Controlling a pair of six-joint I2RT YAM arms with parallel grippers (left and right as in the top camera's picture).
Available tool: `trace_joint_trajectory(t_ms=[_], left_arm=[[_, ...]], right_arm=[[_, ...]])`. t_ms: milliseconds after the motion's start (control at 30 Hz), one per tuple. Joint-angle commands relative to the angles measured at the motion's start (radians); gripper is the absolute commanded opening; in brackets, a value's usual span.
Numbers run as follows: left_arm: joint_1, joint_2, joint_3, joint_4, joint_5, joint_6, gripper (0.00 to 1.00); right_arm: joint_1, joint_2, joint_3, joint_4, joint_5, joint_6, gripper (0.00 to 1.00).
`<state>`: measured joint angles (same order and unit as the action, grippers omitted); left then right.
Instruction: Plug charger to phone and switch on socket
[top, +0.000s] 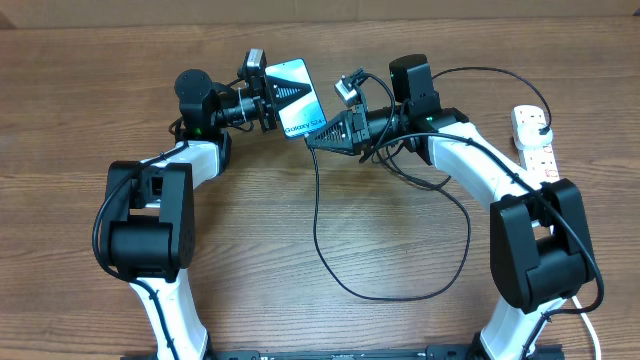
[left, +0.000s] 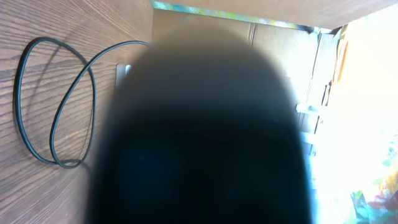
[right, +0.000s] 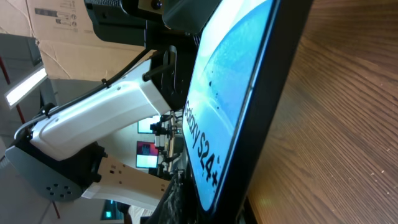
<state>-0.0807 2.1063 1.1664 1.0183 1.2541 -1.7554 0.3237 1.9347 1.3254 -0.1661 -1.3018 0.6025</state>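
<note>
Above the wooden table (top: 80, 110), the left gripper (top: 268, 100) is clamped on one edge of the Galaxy S24+ phone (top: 298, 92), holding it raised and tilted. The right gripper (top: 314, 142), jaws pressed together on the end of the black charger cable (top: 318, 230), sits at the phone's lower short edge. The white power strip (top: 535, 142) lies well apart, at the table's right edge.

Glossy phone (top: 303, 118) screen, matt black charger (top: 316, 220) cable, smooth white plastic socket (top: 533, 140), grained wooden table (top: 260, 250).

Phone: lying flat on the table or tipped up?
Tipped up: the right wrist view shows the phone standing steeply off the tabletop.
</note>
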Motion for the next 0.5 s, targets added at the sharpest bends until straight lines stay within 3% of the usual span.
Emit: trace_joint_trajectory(t_ms=[0,467], left_arm=[[-0.029,-0.001,0.015,0.015,0.115,0.028,0.04],[-0.034,-0.001,0.015,0.016,0.189,0.068,0.04]], right_arm=[[-0.005,-0.006,0.009,0.031,0.097,0.031,0.04],[-0.005,-0.006,0.009,0.047,0.145,0.058,0.04]])
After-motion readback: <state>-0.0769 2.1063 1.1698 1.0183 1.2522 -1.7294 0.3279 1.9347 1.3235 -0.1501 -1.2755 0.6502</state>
